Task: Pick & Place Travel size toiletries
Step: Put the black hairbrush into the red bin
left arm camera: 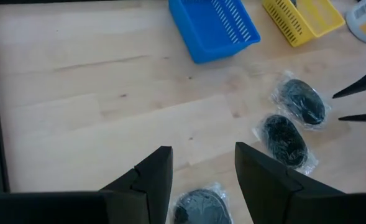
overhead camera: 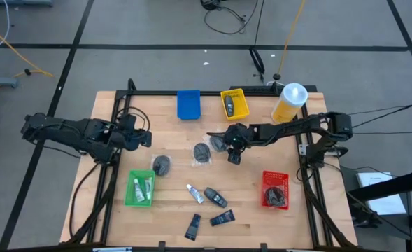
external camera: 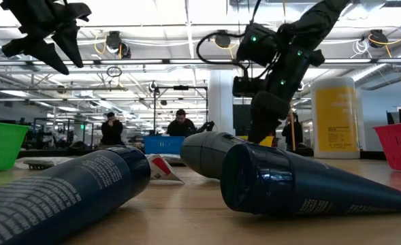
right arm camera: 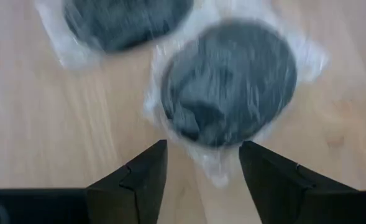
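The right end effector [right arm camera: 201, 163] hovers, fingers apart, just above a wrapped dark round disc [right arm camera: 229, 84] lying flat on the tabletop [right arm camera: 40, 137]; being round, it shows no long axis.

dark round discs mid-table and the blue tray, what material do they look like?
Dark grey round disc below the right gripper: looks like a soft matte pad sealed in a clear, glossy plastic wrapper, which crinkles and glints at its edges; the pad's material is unclear. Blue slotted tray: moulded rigid plastic, judging by its even slots and slight sheen.

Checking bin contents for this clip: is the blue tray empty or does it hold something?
Empty as far as shown. The blue tray shows only bare blue floor from above, and the left wrist view shows its slotted bottom with nothing inside.
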`<control>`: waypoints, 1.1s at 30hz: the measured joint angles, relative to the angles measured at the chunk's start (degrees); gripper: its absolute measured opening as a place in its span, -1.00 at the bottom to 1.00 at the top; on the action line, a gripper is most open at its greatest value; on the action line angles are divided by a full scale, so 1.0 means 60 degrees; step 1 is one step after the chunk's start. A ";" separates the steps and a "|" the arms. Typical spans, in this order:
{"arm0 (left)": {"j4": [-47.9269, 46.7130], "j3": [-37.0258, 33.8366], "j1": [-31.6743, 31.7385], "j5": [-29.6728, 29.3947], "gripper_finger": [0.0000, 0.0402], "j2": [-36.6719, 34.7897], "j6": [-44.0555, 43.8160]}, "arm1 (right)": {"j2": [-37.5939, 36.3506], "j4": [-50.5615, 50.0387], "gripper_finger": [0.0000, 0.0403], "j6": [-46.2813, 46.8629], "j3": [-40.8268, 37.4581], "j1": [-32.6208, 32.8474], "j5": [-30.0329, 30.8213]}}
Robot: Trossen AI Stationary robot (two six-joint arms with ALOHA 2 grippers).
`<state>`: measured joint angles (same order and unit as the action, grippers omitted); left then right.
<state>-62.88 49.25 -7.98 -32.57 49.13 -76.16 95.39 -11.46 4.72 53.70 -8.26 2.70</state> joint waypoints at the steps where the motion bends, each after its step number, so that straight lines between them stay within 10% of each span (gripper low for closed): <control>1: 0.0001 0.0000 0.0047 0.0004 -0.15 0.0002 0.0004 | 0.0071 0.0031 0.03 -0.0001 -0.0002 -0.0010 0.0005; 10: 0.0024 0.0000 0.0374 0.0138 -0.15 0.0002 0.0251 | 0.0183 0.0065 0.38 0.0192 -0.0002 -0.0427 0.0032; 23: 0.0025 0.0000 0.0804 0.0217 -0.15 0.0002 0.0780 | 0.1223 0.0667 0.38 0.0488 -0.0139 -0.0688 -0.0374; 33: 0.0031 0.0000 0.1027 0.0705 -0.15 0.0002 0.1235 | 0.1396 0.0360 -0.11 0.2099 -0.0159 -0.0683 -0.0251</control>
<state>-62.70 49.25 -1.83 -28.34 49.15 -68.75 103.77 -9.30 17.32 52.75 -12.36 1.19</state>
